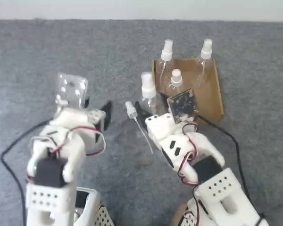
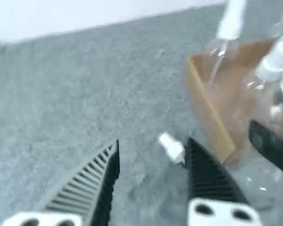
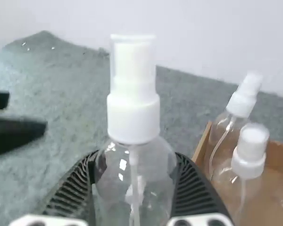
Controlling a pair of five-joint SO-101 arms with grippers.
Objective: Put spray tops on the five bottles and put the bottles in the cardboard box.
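A: Where to look for the cardboard box [image 1: 212, 101]?

B: At 1 o'clock on the grey carpet [image 1: 85, 47], seen from the high view. Holds three upright bottles, each with a spray top on: rear-left bottle [image 1: 166, 59] at 11 o'clock inside, rear-right bottle [image 1: 205, 56] at 1 o'clock, front bottle [image 1: 176, 84] near the middle.

A: And the right claw [image 3: 137, 160]?

B: Clenched round the clear body of a fourth bottle [image 3: 133, 110]. Keeps it upright, white top on, just outside the box wall at 9 o'clock of the box.

A: And the left claw [image 2: 153, 148]?

B: Released, jaws half open, raised over the carpet at 9 o'clock of the held bottle. Frames a loose spray top [image 2: 172, 147] between the fingers; sits below them, no contact.

A: Position of that loose top?

B: Flat on the carpet at 7 o'clock of the held bottle, thin tube [image 1: 146, 134] trailing toward 5 o'clock.
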